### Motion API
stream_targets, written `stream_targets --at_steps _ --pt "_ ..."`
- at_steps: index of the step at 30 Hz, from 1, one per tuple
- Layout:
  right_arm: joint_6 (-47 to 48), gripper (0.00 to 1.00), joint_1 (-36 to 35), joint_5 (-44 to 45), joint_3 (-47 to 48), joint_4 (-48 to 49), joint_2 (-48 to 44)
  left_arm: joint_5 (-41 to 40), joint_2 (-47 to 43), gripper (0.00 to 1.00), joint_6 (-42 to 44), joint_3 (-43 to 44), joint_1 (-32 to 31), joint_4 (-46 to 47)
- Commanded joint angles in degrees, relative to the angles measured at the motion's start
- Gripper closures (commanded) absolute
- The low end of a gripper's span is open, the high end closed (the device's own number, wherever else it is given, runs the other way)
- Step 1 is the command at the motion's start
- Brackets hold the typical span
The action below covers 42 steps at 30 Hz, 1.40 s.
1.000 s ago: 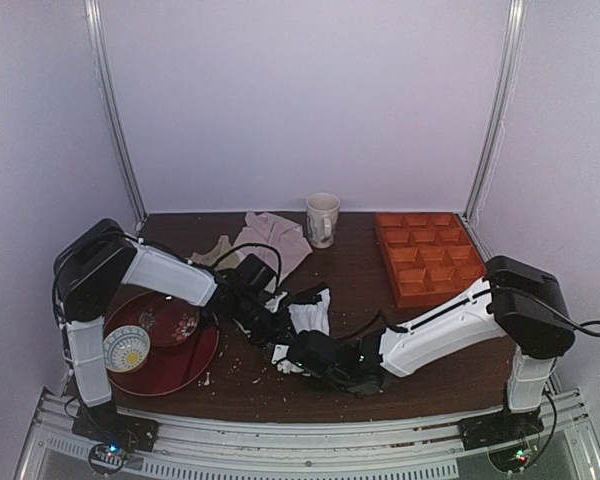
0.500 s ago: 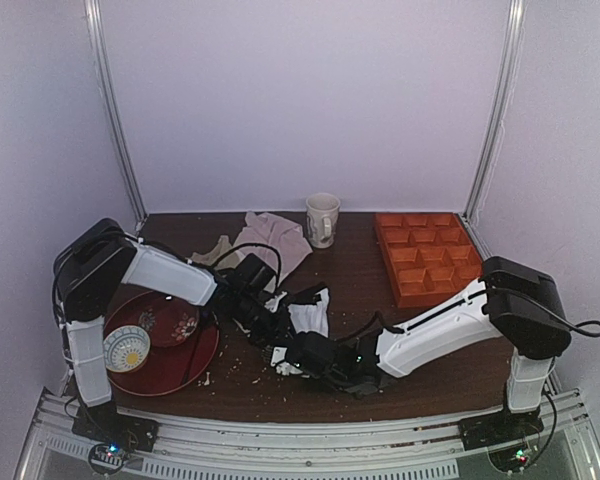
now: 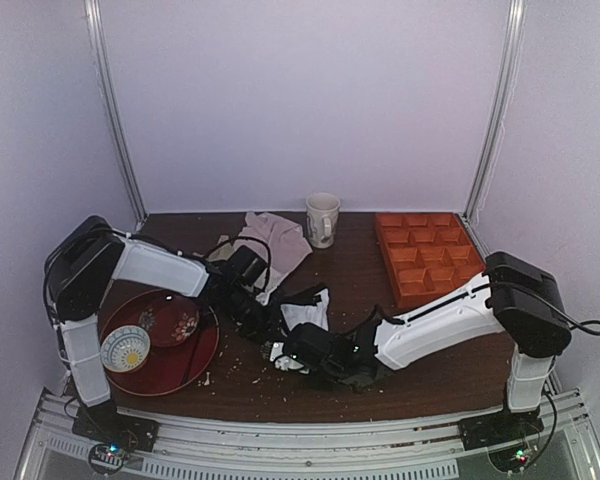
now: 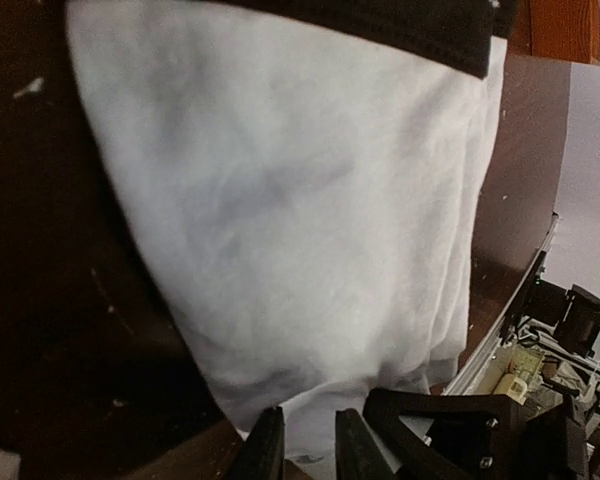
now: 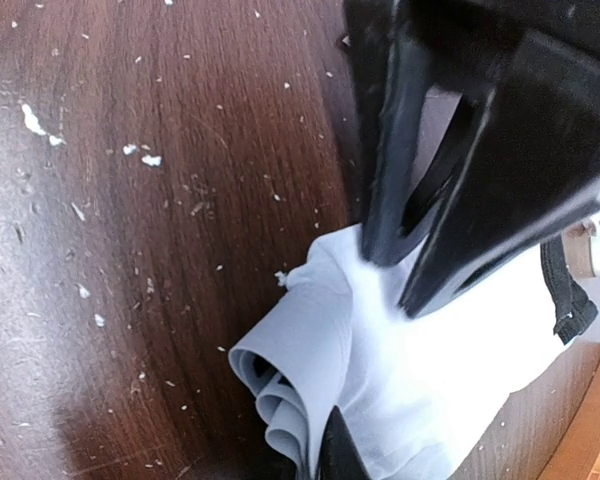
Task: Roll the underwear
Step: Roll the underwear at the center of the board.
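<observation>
**Left gripper** (image 3: 264, 318): my jaws stand a narrow gap apart. The fingertips (image 4: 265, 452) sit at the near edge of the underwear (image 4: 300, 220), but I cannot tell whether they pinch the white cloth. The garment spreads ahead of my tips over the table (image 4: 40, 330), with its black hem (image 4: 400, 25) at the far end. My left arm reaches low and to the right from its base, the wrist close over the tabletop.

**Right gripper** (image 3: 288, 352): my jaws are together, clamped on the layered, curled edge of the same cloth, just beside the left gripper. My right arm stretches leftward, the forearm nearly level and the wrist near the table.
</observation>
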<state>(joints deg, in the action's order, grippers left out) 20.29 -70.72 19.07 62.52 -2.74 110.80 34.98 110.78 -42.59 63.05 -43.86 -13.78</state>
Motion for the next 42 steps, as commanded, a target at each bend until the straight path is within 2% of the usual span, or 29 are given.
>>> stream_targets --at_steps 1,17,29,42 --pt "-2.8 1.00 1.0 -6.3 2.0 -7.8 -1.2 -1.9 -4.0 0.73 1.3 0.8 1.4 -2.3" --pt "-5.9 1.00 6.3 -20.9 11.7 -18.7 0.6 -4.1 -12.6 0.73 2.4 -0.4 5.0 -6.5" --pt "-7.7 1.00 9.6 -34.8 21.9 -28.2 6.4 -6.3 -20.1 0.73 3.6 -3.0 7.6 -10.6" --pt "-9.0 1.00 14.1 -49.7 31.1 -33.8 13.5 -7.9 -27.0 0.73 3.8 -8.0 7.8 -11.4"
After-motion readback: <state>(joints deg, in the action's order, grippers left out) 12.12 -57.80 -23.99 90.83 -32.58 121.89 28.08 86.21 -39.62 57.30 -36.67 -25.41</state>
